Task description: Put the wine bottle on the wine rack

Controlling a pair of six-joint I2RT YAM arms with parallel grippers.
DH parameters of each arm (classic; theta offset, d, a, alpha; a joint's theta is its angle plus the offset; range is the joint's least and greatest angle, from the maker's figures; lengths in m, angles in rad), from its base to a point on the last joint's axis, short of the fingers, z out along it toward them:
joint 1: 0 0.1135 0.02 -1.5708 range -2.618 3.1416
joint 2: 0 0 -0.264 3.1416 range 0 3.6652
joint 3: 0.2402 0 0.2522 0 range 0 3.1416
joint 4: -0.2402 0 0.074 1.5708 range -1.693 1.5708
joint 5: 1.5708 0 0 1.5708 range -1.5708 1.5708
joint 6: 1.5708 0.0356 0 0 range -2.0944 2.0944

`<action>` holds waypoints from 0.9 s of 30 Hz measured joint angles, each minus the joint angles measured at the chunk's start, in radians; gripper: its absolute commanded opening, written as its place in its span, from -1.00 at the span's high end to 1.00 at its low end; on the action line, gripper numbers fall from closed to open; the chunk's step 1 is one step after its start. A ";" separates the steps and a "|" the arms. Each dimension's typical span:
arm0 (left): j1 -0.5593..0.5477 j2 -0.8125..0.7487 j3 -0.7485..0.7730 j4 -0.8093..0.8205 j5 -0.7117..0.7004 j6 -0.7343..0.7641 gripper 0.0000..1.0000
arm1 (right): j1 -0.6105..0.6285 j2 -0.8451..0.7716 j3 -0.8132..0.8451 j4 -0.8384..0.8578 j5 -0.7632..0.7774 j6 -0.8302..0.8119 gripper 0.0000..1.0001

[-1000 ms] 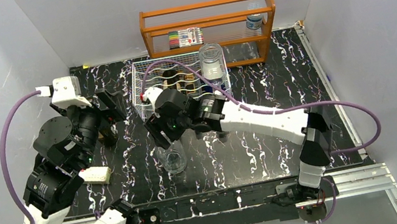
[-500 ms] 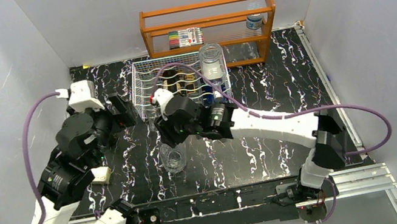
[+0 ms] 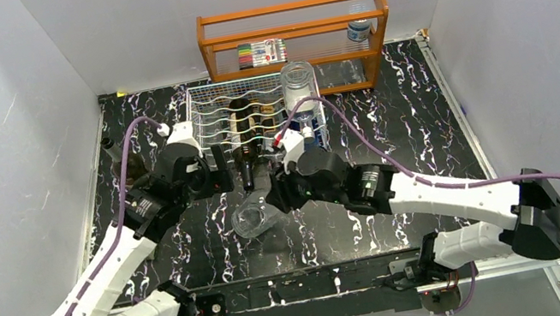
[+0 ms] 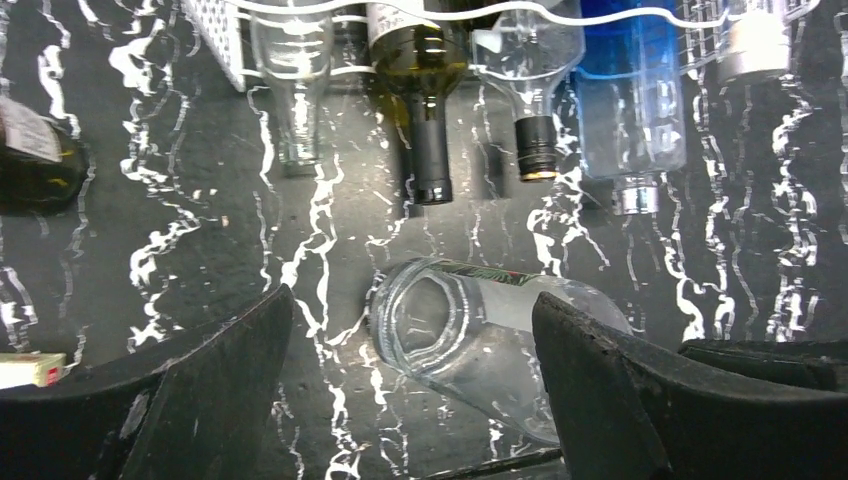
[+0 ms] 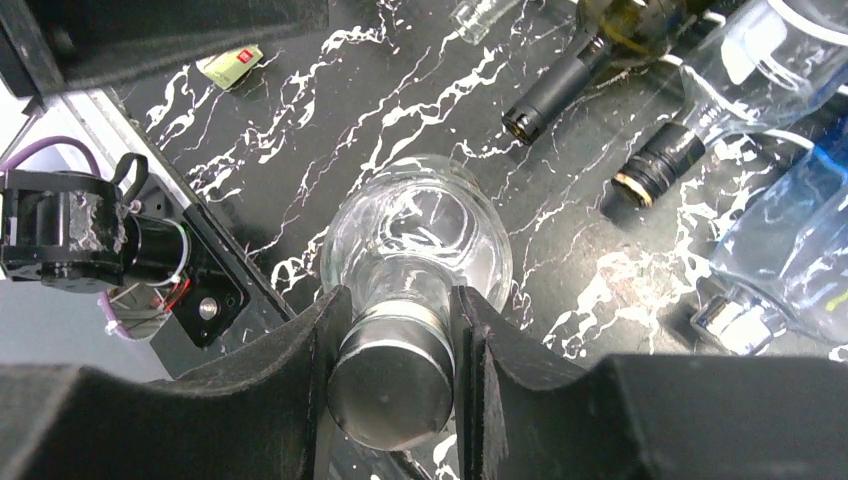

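Observation:
The wine bottle (image 3: 249, 220) is clear glass with a metal cap. It is tilted over the black marbled table in front of the wine rack (image 3: 201, 102). My right gripper (image 3: 269, 202) is shut on its capped neck (image 5: 392, 350), and the round body (image 5: 415, 240) hangs beyond the fingers. My left gripper (image 3: 220, 170) is open near the rack's front left corner. In the left wrist view the bottle's base (image 4: 440, 330) shows beyond the gap between the spread fingers (image 4: 225, 390), untouched. The white wire rack holds several bottles with necks pointing forward (image 4: 430, 150).
An orange wooden shelf (image 3: 290, 10) with markers and a small jar stands behind the rack. A clear jar (image 3: 298, 85) sits on the rack's right side. A dark bottle (image 3: 123, 161) stands at the table's left. A small packet (image 5: 230, 65) lies near the front edge.
The right gripper shut on the bottle's neck and tipped the upright bottle over, its arm drawing back to the right. The left arm swung right toward the rack and its jaws widened.

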State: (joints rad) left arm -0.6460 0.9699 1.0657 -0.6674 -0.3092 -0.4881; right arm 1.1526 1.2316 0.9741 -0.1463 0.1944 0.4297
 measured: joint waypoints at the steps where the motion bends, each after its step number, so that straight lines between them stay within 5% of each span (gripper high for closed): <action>1: 0.008 0.006 -0.001 0.006 0.023 -0.003 -0.83 | -0.004 -0.015 -0.015 0.000 -0.003 0.006 0.78; 10: 0.340 0.084 -0.116 0.111 0.410 -0.015 -0.85 | -0.016 -0.109 -0.093 -0.048 -0.019 0.058 0.83; 27: 0.356 0.165 -0.325 0.294 0.732 -0.088 -0.82 | -0.021 -0.209 -0.171 -0.163 -0.099 0.092 1.00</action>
State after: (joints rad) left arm -0.2897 1.1347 0.7406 -0.3733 0.4225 -0.5762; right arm 1.1320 1.0222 0.8036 -0.3096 0.0952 0.5213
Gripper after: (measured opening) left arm 0.914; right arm 0.479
